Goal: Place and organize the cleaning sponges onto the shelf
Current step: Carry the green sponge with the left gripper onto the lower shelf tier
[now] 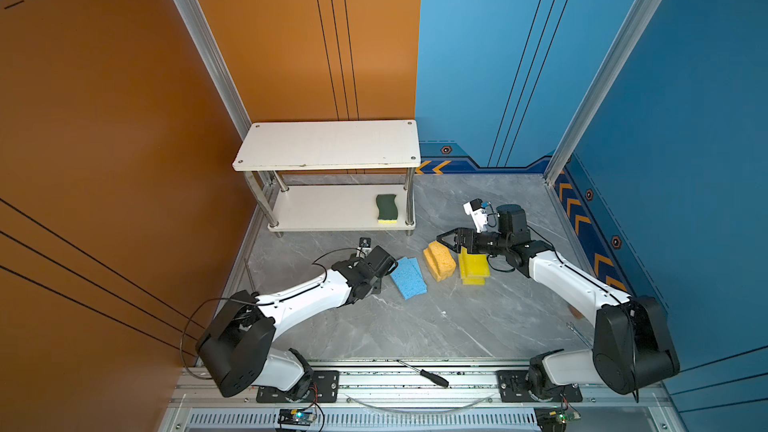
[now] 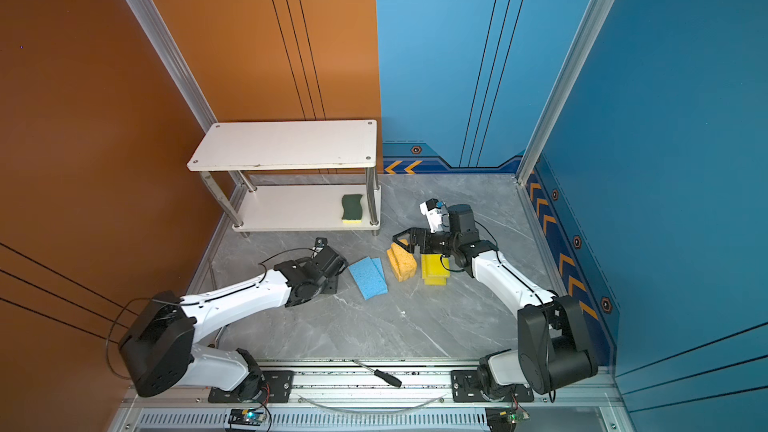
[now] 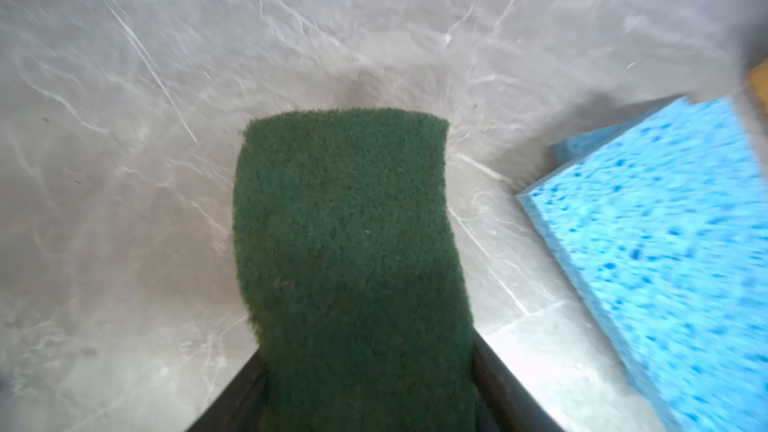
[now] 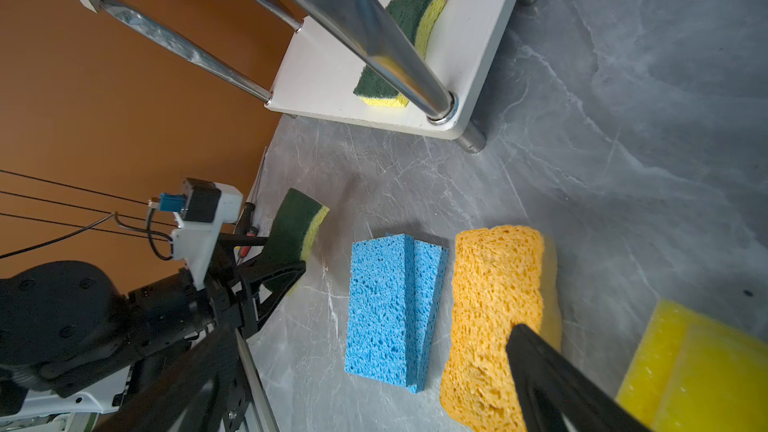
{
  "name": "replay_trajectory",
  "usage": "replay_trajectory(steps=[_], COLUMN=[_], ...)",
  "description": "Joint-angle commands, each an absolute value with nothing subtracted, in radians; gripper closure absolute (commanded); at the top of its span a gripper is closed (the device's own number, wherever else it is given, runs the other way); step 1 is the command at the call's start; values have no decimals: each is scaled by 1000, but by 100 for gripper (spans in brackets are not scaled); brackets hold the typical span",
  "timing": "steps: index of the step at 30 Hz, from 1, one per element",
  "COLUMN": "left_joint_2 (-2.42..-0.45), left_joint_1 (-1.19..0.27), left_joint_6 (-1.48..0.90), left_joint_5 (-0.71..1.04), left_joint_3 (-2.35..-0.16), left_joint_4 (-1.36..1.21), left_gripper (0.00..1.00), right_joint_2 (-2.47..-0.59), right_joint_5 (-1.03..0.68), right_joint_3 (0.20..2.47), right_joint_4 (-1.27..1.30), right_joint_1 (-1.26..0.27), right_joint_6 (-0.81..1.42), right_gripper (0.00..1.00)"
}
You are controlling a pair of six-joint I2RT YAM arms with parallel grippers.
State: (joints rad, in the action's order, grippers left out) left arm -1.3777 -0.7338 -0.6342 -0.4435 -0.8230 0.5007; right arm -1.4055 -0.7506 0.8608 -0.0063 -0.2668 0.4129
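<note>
The shelf (image 1: 328,145) stands at the back left, and one green-on-yellow sponge (image 1: 387,209) lies at the right end of its lower board (image 4: 332,76). My left gripper (image 3: 370,388) is shut on a second green-on-yellow sponge (image 3: 345,222), which it holds tilted just above the floor (image 4: 297,222); in both top views the wrist hides this sponge. Two light blue sponges (image 1: 408,278) overlap on the floor beside it. Two orange sponges (image 1: 439,261) and a stack of yellow sponges (image 1: 473,270) lie further right. My right gripper (image 1: 446,238) hangs open over the orange sponges, with nothing between its fingers.
A black-handled screwdriver (image 1: 424,374) lies on the front rail. The shelf's chrome front leg (image 4: 374,35) stands near the right gripper. An orange wall bounds the left side, a blue wall the right, and the back wall is half orange, half blue. Grey marble floor (image 1: 436,326) stretches between the sponges and the front rail.
</note>
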Motion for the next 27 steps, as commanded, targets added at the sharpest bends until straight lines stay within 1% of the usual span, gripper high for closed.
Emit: replay_trajectory(steps=[1, 5, 11, 15, 21, 27], left_joint_2=[-1310, -1265, -1251, -1277, -1317, -1371], left_joint_1=[-703, -650, -564, -508, -461, -405], left_joint_6=[-587, -527, -403, -369, -287, -282], left_joint_5=[-444, -434, -395, -351, -333, -281], left_joint_3=[-847, -866, -894, -903, -939, -973], left_joint_4=[551, 533, 425, 371, 292, 205], left_gripper=[36, 37, 38, 37, 37, 37], right_joint_2=[-1425, -1425, -1418, -1406, -1387, -1378], right_joint_5=[-780, -779, -779, -781, -770, -762], right_joint_3=[888, 891, 893, 893, 896, 894], right_joint_4=[29, 29, 24, 18, -4, -11], right_joint_1=[-261, -263, -262, -270, -278, -282], right_joint_6=[434, 436, 436, 437, 425, 426], right_gripper=[0, 0, 0, 0, 0, 0])
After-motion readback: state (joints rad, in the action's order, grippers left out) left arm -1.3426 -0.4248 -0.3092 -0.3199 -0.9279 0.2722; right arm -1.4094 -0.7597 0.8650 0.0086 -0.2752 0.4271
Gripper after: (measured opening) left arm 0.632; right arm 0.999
